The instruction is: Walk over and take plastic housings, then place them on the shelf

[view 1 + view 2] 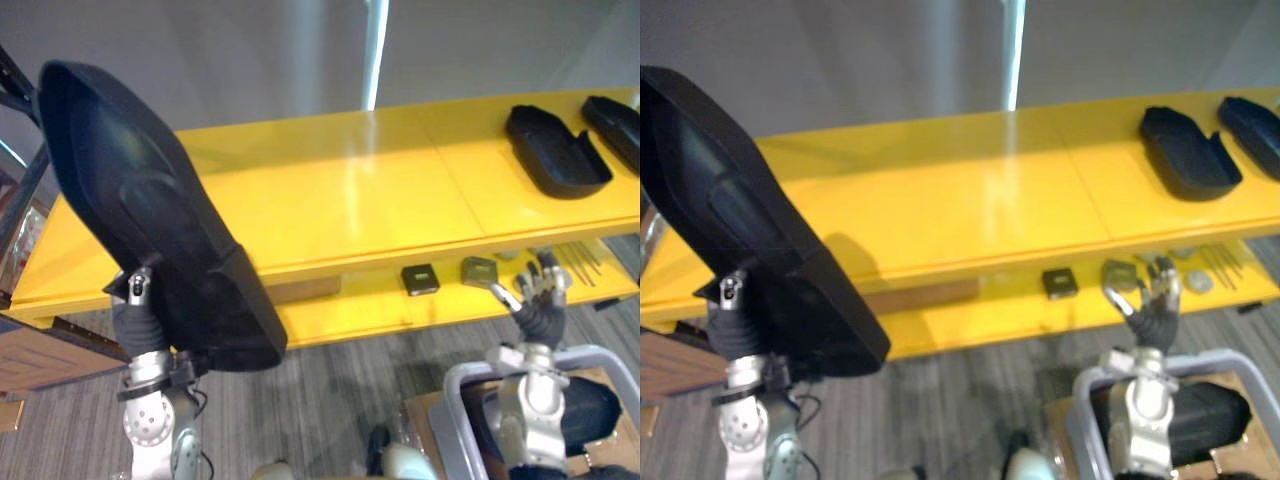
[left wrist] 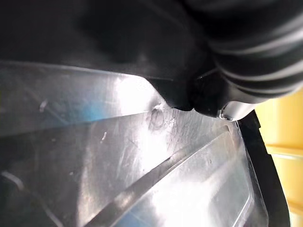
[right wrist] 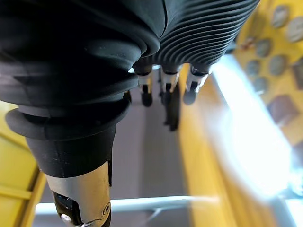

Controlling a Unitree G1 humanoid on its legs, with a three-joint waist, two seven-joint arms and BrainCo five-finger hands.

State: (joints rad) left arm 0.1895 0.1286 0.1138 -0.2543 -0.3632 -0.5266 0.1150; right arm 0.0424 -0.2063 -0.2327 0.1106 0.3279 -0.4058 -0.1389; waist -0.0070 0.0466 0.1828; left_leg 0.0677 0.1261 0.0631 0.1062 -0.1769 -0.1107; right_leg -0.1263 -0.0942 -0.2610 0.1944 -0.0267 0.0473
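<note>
A large black plastic housing (image 1: 150, 210) is held up on edge at the left, in front of the yellow shelf's left end. My left hand (image 1: 137, 300) grips its lower edge from below, one finger showing over the rim. The left wrist view has the housing's glossy inner face (image 2: 118, 156) right against the hand. Two more black housings (image 1: 555, 150) (image 1: 620, 125) lie flat on the top yellow shelf (image 1: 380, 190) at its right end. My right hand (image 1: 540, 295) hangs open and empty before the lower shelf.
The lower yellow shelf (image 1: 350, 305) carries two small dark square parts (image 1: 420, 278) (image 1: 478, 270) and thin metal rods (image 1: 580, 262). At the bottom right a grey plastic bin holds cardboard and another black housing (image 1: 590, 405). A brown wooden box (image 1: 45, 355) stands at the left.
</note>
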